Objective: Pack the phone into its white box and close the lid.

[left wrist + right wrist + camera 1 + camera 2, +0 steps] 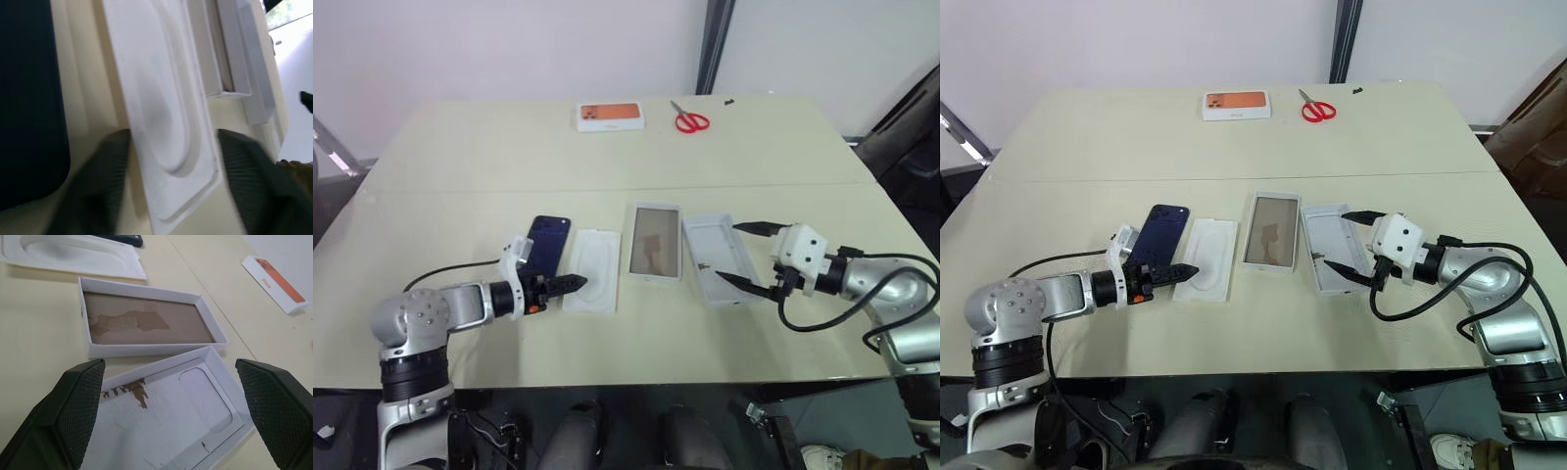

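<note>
The left hand (570, 284) sits low over the surface (636, 338) with its two fingers parted; in the left wrist view they straddle the near end of the flat white insert (592, 270), one finger (105, 171) on each side, with nothing grasped. The phone (548, 245) lies just beside the insert on its left, back up, and appears untouched.

Judgement: the step in hand is picking up the insert, and the left hand is lined up on it. To do the step well, keep both fingers astride the long edges of the insert, then close on the near half so the slim body does not pivot out. Keep the fingers low, since the insert lies flat and offers little edge.

The white box (654, 241) lies open just right of the insert, brownish floor up and vacant. The lid (720, 258) lies inside up next to it. The right hand (751, 256) hovers over the lid with its fingers spread wide and nothing between them.

The insert lies between the phone and the white box. A white-and-orange box (610, 116) and red scissors (689, 119) lie at the far edge, side by side
</note>
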{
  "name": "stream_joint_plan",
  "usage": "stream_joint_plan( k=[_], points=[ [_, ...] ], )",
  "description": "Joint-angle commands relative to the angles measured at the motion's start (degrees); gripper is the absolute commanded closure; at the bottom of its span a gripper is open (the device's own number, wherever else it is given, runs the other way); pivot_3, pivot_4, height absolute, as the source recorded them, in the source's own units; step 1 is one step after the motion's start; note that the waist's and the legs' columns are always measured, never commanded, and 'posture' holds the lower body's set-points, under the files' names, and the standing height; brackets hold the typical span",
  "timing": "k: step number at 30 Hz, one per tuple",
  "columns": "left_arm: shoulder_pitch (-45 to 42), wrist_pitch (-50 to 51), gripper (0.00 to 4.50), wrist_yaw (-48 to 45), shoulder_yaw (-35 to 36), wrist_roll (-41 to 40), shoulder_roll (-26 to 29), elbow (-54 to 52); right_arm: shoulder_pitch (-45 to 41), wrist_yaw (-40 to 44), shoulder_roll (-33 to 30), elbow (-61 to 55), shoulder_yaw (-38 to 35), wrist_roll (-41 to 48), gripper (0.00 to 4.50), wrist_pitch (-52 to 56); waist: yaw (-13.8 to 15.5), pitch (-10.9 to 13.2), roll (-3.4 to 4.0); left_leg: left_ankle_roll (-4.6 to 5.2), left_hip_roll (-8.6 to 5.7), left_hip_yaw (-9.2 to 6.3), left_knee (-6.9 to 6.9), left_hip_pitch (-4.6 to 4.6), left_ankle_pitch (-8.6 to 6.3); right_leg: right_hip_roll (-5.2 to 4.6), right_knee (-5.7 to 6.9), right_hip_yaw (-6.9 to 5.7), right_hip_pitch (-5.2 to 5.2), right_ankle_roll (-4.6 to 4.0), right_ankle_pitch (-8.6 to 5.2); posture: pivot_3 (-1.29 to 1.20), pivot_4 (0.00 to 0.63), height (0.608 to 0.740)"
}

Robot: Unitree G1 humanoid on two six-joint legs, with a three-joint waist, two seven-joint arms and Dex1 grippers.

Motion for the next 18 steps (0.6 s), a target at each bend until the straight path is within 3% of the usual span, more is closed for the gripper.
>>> stream_joint_plan(
  k=[1,8,12,18],
  points=[
    [0.5,-0.4,2.97,0.5,0.3,-0.2,0.0,-0.2,-0.7,-0.5,0.0,-1.8,-1.6,0.6,0.00,-0.4,-0.1,0.0,0.00,0.00,0.00,0.00,0.00,0.00,0.00,0.00,0.00,0.00,0.00,0.00,0.00,0.00,0.150,0.734],
    [1.0,-1.0,2.97,1.1,0.1,-0.3,-0.3,0.5,-1.1,-0.9,0.4,-1.9,-1.1,0.4,0.00,-0.5,-0.1,0.0,0.00,0.00,0.00,0.00,-0.01,0.00,0.00,0.00,0.00,0.00,0.00,0.00,0.00,0.00,0.150,0.734],
    [0.9,-0.8,4.39,1.5,0.3,-0.4,-0.4,0.9,-1.2,-1.0,0.7,-1.8,-0.9,0.2,0.00,-0.4,-0.1,0.0,0.00,0.00,0.00,0.00,-0.02,0.00,0.00,0.00,0.00,0.00,-0.01,0.00,0.00,0.00,0.150,0.734],
    [-1.7,1.6,4.46,4.0,5.3,-2.1,-3.1,3.4,-2.2,-1.7,2.2,-2.2,0.6,0.0,0.00,0.5,0.0,0.0,-0.02,-0.01,0.00,0.00,0.00,0.00,0.00,0.00,0.00,-0.01,0.00,0.00,0.00,0.00,0.150,0.734]
  ],
)
